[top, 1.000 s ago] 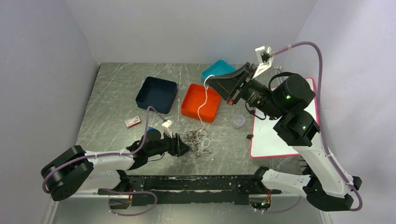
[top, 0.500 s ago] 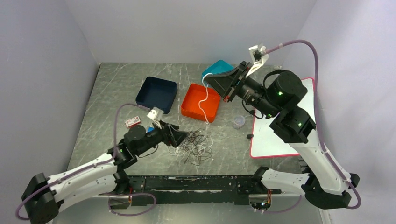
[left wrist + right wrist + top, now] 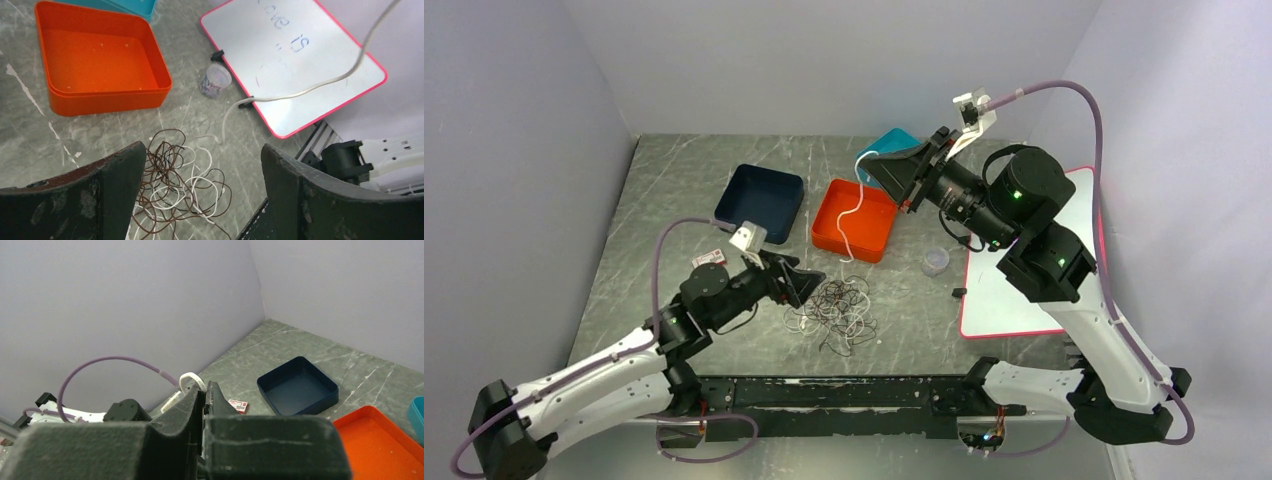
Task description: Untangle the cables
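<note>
A tangle of thin brown, black and white cables (image 3: 836, 308) lies on the grey table in front of the orange tray (image 3: 829, 232). My left gripper (image 3: 801, 284) hovers just left of it, open, with nothing between its fingers. In the left wrist view the tangle (image 3: 175, 187) sits below and between the wide-apart fingers (image 3: 107, 192). My right gripper (image 3: 872, 173) is raised over the trays, shut on one white cable (image 3: 856, 210). That cable hangs down toward the tangle. Its loop (image 3: 190, 379) sticks out above the closed right gripper (image 3: 204, 390).
A dark blue tray (image 3: 761, 202) and a teal tray (image 3: 886, 143) stand at the back beside the orange one. A pink-rimmed whiteboard (image 3: 1014, 290) lies at the right, with a small clear jar (image 3: 935, 262) next to it. A small red-and-white box (image 3: 708, 260) lies left.
My left gripper has opened wide and moved up and back from the tangle's near-left side. The right gripper has shifted slightly left with the white cable still in it.
</note>
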Motion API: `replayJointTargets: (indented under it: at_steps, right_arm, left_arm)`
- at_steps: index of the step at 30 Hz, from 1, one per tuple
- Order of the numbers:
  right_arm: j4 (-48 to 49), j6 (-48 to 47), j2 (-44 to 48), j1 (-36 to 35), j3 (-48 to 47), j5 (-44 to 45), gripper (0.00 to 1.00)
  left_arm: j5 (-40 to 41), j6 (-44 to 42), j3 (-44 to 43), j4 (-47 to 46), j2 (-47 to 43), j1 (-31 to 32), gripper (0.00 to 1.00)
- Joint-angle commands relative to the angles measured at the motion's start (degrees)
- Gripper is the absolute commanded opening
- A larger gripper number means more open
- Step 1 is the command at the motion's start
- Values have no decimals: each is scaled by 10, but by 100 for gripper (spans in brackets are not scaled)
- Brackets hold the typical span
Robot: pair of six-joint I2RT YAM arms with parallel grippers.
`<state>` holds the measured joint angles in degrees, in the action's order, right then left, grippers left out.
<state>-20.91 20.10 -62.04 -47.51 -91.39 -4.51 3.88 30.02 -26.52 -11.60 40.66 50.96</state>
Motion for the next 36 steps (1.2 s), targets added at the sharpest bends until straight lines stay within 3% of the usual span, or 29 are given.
replayJointTargets:
  at_steps: [1,9,17,24,29,36]
  right_arm:
    - [15,4,0,-3,-10,7,0]
    - [23,23,0,-2,-5,20,0]
    - [30,33,1,-2,-11,9,0]
    - [61,45,-7,-2,-45,3,0]
    - [95,55,-28,-2,-90,-9,0]
    - [125,60,-47,-2,-157,-8,0]
  left_arm:
    - [-43,-15,-32,-56,56,3,89]
    - [-132,-13,-82,-161,197,9,86]
    - [-124,-17,-77,-213,285,18,85]
    - [-172,19,-79,-290,390,19,70]
    - [-201,42,-99,-355,471,22,67]
    - [-213,44,-153,-361,577,43,63]
